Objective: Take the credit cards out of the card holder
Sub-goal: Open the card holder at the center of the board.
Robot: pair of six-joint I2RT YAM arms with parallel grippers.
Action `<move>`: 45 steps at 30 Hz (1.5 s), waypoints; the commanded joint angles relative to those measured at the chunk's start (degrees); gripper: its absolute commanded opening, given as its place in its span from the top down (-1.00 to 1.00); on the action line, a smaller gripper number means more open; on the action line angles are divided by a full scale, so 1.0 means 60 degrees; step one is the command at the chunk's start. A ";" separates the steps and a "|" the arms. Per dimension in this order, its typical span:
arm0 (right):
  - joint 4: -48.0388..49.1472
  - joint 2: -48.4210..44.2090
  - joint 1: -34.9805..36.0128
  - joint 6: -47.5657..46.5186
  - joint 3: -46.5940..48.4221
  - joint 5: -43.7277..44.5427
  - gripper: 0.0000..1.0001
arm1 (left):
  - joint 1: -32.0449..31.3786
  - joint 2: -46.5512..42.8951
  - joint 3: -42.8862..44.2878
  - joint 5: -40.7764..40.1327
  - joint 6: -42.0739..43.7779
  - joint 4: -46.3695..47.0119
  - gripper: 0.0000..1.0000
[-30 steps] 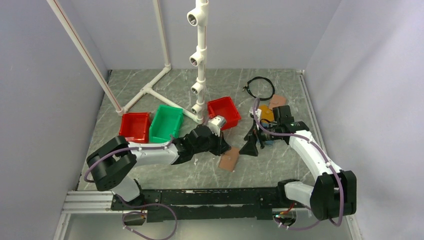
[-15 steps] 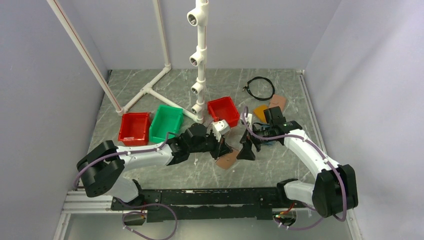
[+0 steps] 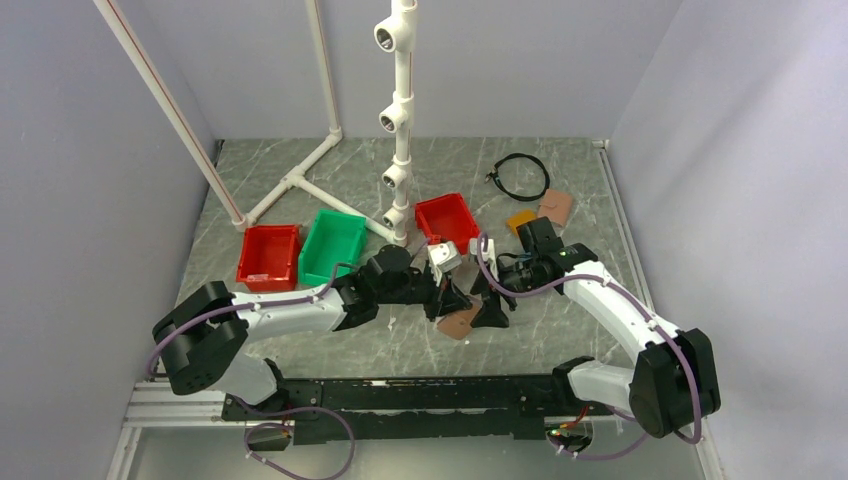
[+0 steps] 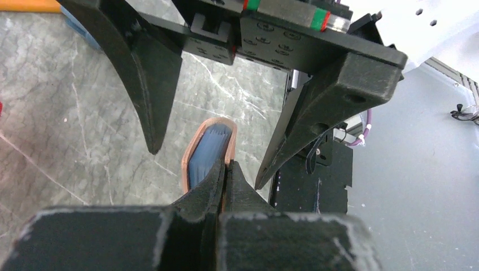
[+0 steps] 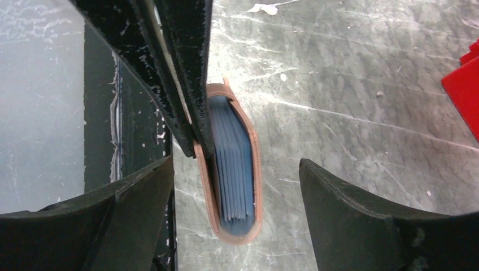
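Observation:
The card holder [image 3: 458, 323] is a pinkish-tan leather wallet with a blue lining, held on edge just above the table at centre. My left gripper [image 3: 447, 300] is shut on one leather flap [image 4: 230, 148] of the holder [image 4: 207, 148]. In the right wrist view the holder [image 5: 234, 169] gapes a little, showing stacked blue layers inside. My right gripper [image 5: 236, 164] is open, one finger on each side of the holder's end without touching it. Its fingers [image 4: 141, 84] loom over the holder in the left wrist view. The credit cards are hidden inside.
A red bin [image 3: 448, 222] sits just behind the grippers. Another red bin [image 3: 270, 254] and a green bin [image 3: 333, 245] lie to the left. A white pipe stand [image 3: 400, 120] rises at the back. A black cable [image 3: 522, 175], an orange wallet [image 3: 520, 220] and a brown wallet [image 3: 555, 207] lie back right.
My right gripper has edged left and now straddles the holder. The left gripper edged right, still holding the holder.

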 commanded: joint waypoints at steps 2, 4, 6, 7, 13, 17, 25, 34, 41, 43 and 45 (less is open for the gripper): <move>-0.0528 -0.0143 0.0042 -0.0729 0.0399 -0.0891 -0.55 | -0.0020 -0.0503 0.0236 0.0175 -0.0101 0.0989 1.00; -0.0560 -0.0154 0.0044 -0.0714 0.0446 -0.0956 -0.34 | -0.0020 -0.0615 0.0187 0.0082 -0.0112 0.0872 1.00; -0.0610 -0.0122 0.0045 -0.0704 0.0500 -0.0976 0.06 | -0.0020 -0.0687 0.0112 0.0005 -0.0128 0.0923 1.00; -0.0661 -0.0080 0.0044 -0.0704 0.0539 -0.1017 0.24 | -0.0020 -0.0706 0.0092 -0.0023 -0.0150 0.0956 1.00; -0.0961 -0.0032 0.0046 -0.0707 0.0749 -0.1280 1.00 | -0.0028 -0.0880 0.0052 -0.0581 -0.0317 0.0824 0.96; -0.0884 -0.0013 0.0031 -0.0189 0.0910 -0.1229 1.00 | -0.0007 -0.1616 -0.0286 -0.1933 -0.0738 0.0499 0.08; 0.0215 0.0224 -0.0162 0.2137 0.0925 -0.0742 1.00 | -0.0005 -0.3786 -0.1463 -0.4093 -0.2042 -0.1094 -0.99; 0.0700 0.1222 -0.0449 0.4637 0.1303 0.0087 1.00 | -0.0361 -0.2707 0.0116 -0.4048 -0.3317 -0.3975 -0.64; 0.1167 0.1105 -0.0935 0.5616 0.1143 0.0049 1.00 | -0.1311 -0.1334 0.1201 -0.5948 -0.3709 -0.4832 -0.37; 0.1152 0.1161 -0.0996 0.5677 0.1159 -0.0035 1.00 | -0.1343 -0.0909 0.1533 -0.6224 -0.3983 -0.5070 -0.31; 0.1152 0.1161 -0.1009 0.5684 0.1146 -0.0064 1.00 | -0.1373 -0.0557 0.1836 -0.6428 -0.3999 -0.5155 -0.27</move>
